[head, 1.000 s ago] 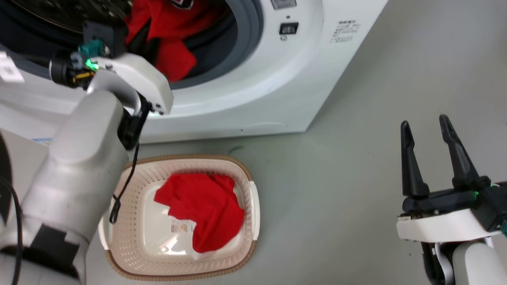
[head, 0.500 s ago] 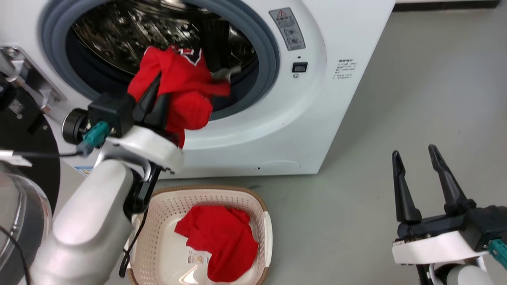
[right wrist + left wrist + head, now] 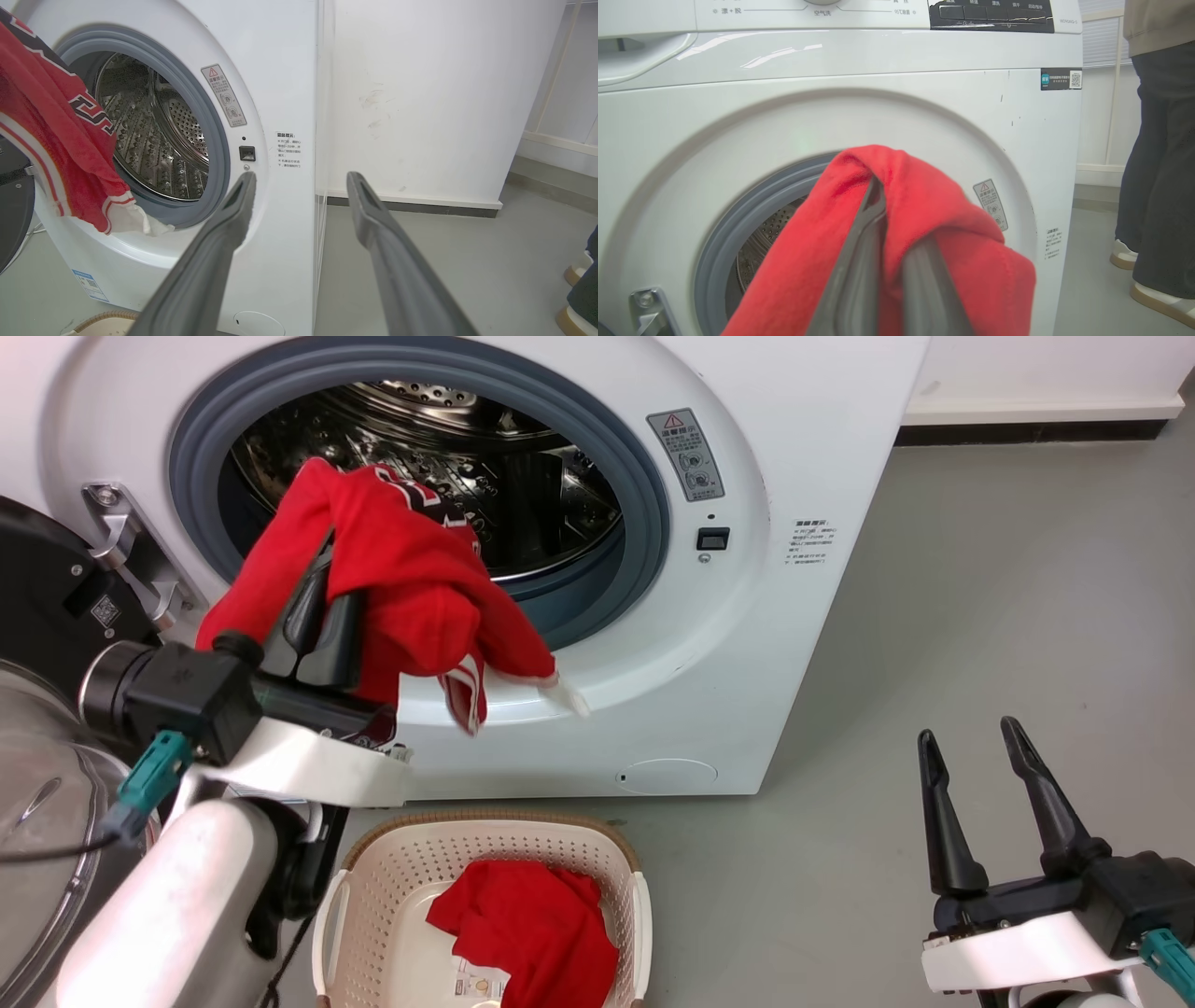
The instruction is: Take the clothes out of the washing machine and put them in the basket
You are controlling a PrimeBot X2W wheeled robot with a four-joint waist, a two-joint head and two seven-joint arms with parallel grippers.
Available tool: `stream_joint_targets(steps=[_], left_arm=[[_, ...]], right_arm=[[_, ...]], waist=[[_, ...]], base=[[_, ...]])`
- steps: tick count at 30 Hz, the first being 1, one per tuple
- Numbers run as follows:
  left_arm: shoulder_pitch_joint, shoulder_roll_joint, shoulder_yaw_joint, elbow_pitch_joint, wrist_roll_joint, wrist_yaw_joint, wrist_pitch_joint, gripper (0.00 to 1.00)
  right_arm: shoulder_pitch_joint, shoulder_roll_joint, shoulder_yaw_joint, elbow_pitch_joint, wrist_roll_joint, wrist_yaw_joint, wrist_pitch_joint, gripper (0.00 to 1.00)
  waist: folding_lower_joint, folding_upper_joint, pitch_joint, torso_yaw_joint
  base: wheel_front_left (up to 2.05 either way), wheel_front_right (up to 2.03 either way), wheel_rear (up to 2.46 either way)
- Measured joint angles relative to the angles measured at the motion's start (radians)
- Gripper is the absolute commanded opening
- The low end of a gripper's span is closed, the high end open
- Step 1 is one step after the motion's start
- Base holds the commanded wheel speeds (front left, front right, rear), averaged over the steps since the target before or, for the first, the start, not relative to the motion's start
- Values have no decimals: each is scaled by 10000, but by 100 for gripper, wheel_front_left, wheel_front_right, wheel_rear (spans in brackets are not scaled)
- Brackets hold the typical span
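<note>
My left gripper is shut on the red jersey, which drapes over its fingers outside the washing machine, in front of the grey door seal. The left wrist view has the same jersey folded over the closed fingers. Its white trim and numerals hang beside the drum in the right wrist view. The steel drum looks bare behind it. Below, the cream basket holds the plain red garment. My right gripper stands open over the floor at lower right, holding nothing.
The open porthole door sits at far left beside my left arm. Grey floor stretches right of the machine. A person's legs and shoes stand to the machine's right, near a white wall.
The head camera tilted up, so the picture shifted down. My left gripper drew the jersey out of the drum, clear of the door seal. The right gripper moved slightly up and sideways.
</note>
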Motion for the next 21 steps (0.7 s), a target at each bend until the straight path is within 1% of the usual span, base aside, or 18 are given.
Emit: stream_joint_targets(steps=[5,8,11,16,21], left_arm=[[439,196,8,-907,52,318,217,0],[691,334,-6,-1212,75,420,303,0],[1039,349,-136,-1361,56,445,366,0],[1557,366,-451,-1195,-29,383,433,0],[1881,207,-740,-543,-209,142,366,0]], right_arm=[[-1,0,21,-2,2,0,2,100],[-2,0,25,-13,2,0,2,100],[-3,0,25,-27,2,0,2,100],[-51,0,44,-59,2,0,2,100],[-247,-2,75,-128,-21,0,0,100]], waist=[[0,0,-19,-15],[0,0,8,-39],[1,0,60,-64],[1,0,224,-94],[2,0,512,-137]], base=[[0,0,0],[0,0,0],[0,0,0],[0,0,0],[0,0,0]])
